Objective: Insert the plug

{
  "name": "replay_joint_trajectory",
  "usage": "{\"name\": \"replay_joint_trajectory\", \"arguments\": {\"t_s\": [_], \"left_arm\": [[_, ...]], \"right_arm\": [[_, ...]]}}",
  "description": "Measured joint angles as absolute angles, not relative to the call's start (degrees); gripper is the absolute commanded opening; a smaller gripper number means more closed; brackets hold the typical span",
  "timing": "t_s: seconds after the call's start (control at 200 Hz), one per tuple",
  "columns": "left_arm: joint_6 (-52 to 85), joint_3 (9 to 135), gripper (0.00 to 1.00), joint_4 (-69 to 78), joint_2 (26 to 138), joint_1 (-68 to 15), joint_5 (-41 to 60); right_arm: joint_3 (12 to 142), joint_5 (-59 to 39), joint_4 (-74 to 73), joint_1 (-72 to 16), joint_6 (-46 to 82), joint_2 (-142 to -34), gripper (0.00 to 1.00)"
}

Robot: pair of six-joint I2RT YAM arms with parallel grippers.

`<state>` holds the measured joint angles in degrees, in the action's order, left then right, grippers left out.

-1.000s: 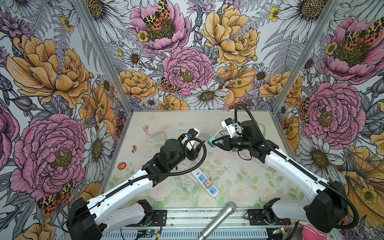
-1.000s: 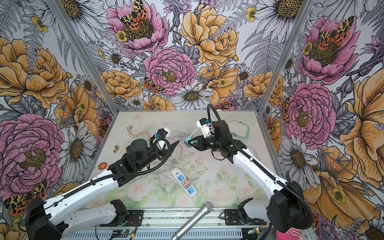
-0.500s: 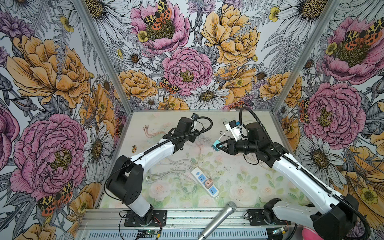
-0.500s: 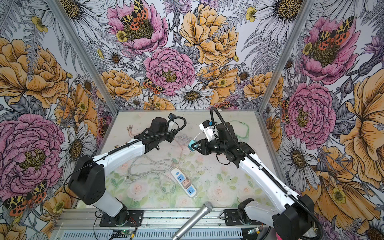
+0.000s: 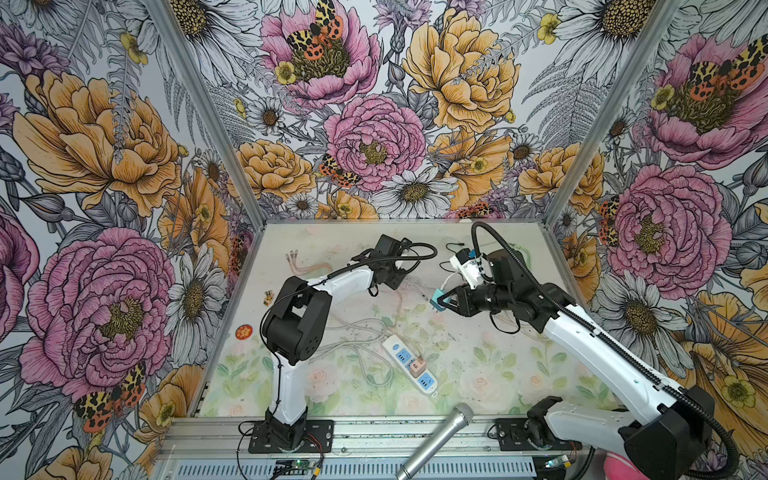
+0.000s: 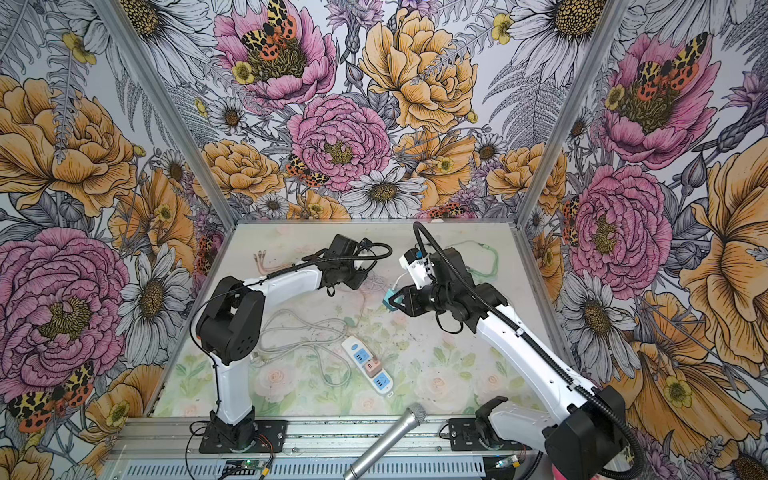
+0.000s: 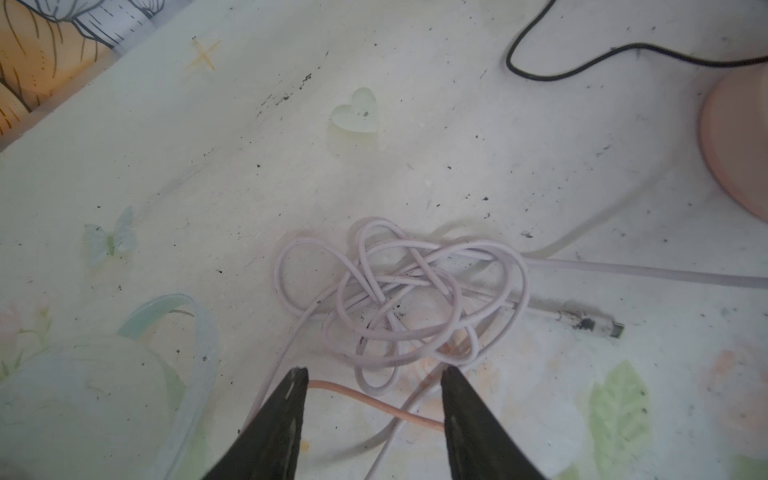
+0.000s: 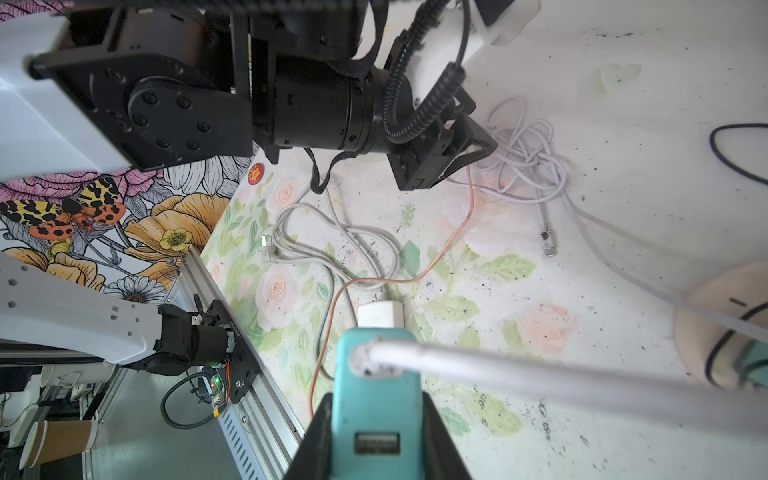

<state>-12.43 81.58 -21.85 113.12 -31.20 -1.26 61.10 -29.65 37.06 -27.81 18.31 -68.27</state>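
Nearest, the strip [image 5: 409,364] lies on the desk [image 5: 478,374]. Its long axis runs 11 to 5 o'clock in both top views, and a pink adapter [image 5: 417,368] fills its middle socket. The right end effector [image 5: 443,302], clamped on the teal plug [image 8: 376,374], hangs at the strip's 1 o'clock and looks the nearer arm. Farther off, the left end effector [image 7: 374,376] gapes half-wide, empty, over a cable tangle [image 7: 399,291].

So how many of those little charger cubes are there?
2: a teal charger in the right gripper; a pink charger plugged into the white power strip. Others may be hidden.
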Motion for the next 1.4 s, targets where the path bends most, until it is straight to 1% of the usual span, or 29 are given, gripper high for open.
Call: {"name": "replay_joint_trajectory", "arguments": {"t_s": [0.17,0.23,0.375,0.666,0.841,0.906,1.031,1.151,1.401], "left_arm": [[-15.2,80.2,0.55,-22.3,111.8,-30.7,3.4],[-16.8,80.1,0.51,-22.7,111.7,-30.5,4.6],[-20.2,81.3,0.48,-24.7,112.2,-30.6,5.2],[-26.3,89.6,0.47,-27.3,120.4,-31.2,3.4],[-29.1,91.9,0.46,-30.3,123.8,-31.7,3.2],[-29.6,92.8,0.41,-31.1,124.2,-31.7,3.2],[-30.4,95.7,0.16,-32.0,126.1,-31.7,3.2],[-29.4,99.2,0.0,-32.0,129.1,-31.7,3.0],[-25.2,102.9,0.0,-31.9,129.8,-30.7,3.0]], "right_arm": [[61.5,-29.6,37.2,-27.8,17.8,-69.5,0.0],[61.7,-29.6,37.3,-27.8,17.8,-69.8,0.0],[61.7,-29.6,37.5,-27.8,17.4,-69.8,0.0],[61.7,-29.6,37.5,-27.8,17.0,-69.8,0.0],[61.7,-29.6,37.5,-27.7,17.0,-69.8,0.0],[61.7,-29.6,37.5,-27.5,16.9,-69.8,0.0],[61.7,-29.6,37.5,-27.4,16.8,-69.8,0.0],[61.7,-29.6,37.5,-27.3,16.8,-69.9,0.0],[61.7,-29.5,37.5,-27.0,16.8,-69.8,0.0]]}}
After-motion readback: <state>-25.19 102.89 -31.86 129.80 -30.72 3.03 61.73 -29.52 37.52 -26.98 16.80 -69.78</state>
